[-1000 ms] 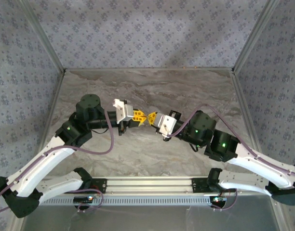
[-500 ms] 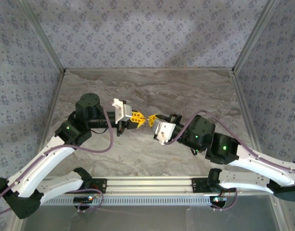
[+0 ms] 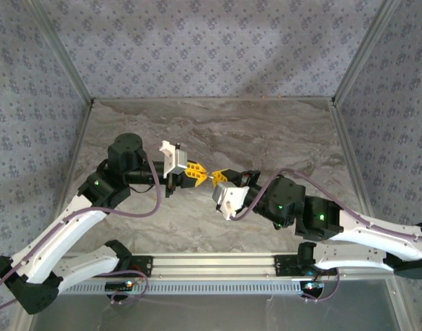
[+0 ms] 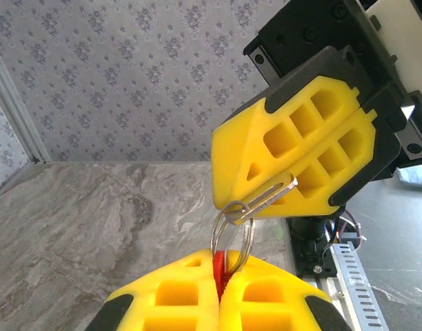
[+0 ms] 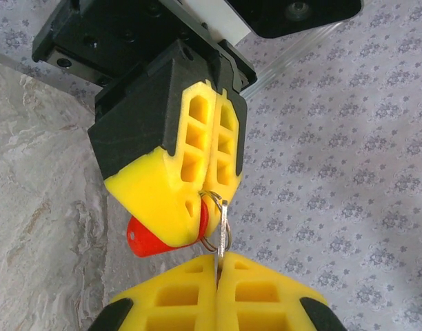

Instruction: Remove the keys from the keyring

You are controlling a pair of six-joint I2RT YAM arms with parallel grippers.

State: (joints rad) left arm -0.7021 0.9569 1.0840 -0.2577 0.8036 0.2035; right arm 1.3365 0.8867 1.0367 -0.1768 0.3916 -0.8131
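Keyring between left tool, right tool

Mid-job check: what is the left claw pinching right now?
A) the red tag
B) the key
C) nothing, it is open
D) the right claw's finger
A: in the left wrist view the shut left claw clamps the red tag, with the ring standing above it; the key is pinched by the right claw.
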